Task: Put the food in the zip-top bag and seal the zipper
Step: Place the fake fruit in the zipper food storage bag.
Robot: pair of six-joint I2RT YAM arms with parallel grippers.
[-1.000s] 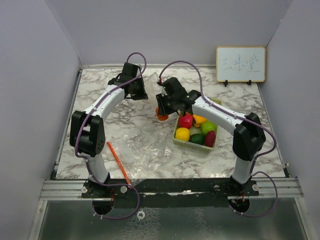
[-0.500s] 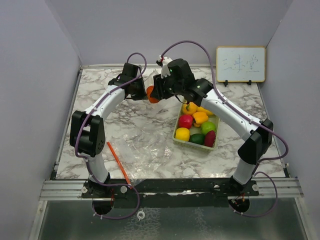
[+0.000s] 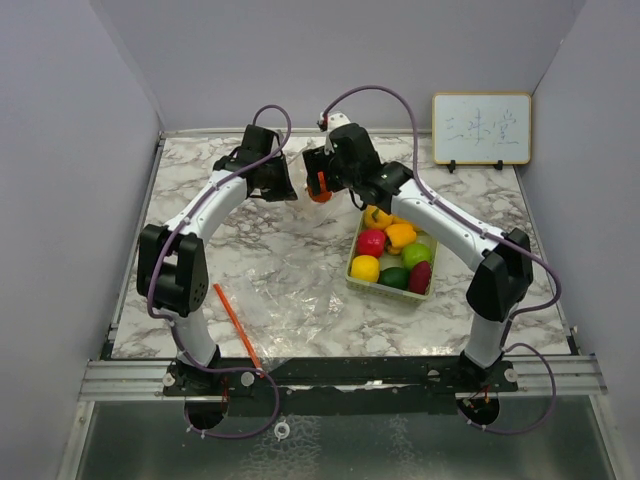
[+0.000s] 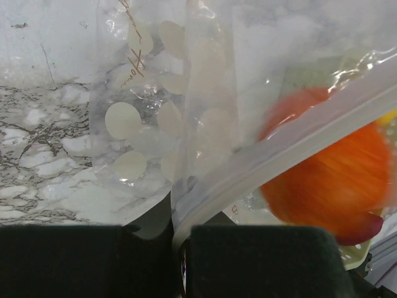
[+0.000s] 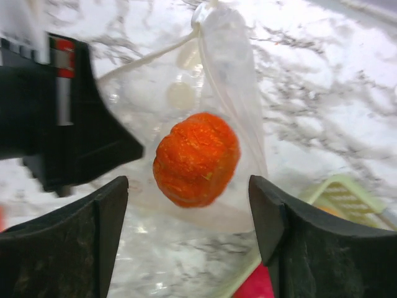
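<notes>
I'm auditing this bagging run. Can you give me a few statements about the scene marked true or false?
1. The left pincer is shut on the clear plastic zip-top bag. True.
2. The right pincer clamps the orange ribbed toy pumpkin. False: its fingers stand open, clear of the toy on both sides.
3. The pale green perforated basket is empty. False: several toy fruits lie in it.
4. A small whiteboard stands at the table's far right. True.
</notes>
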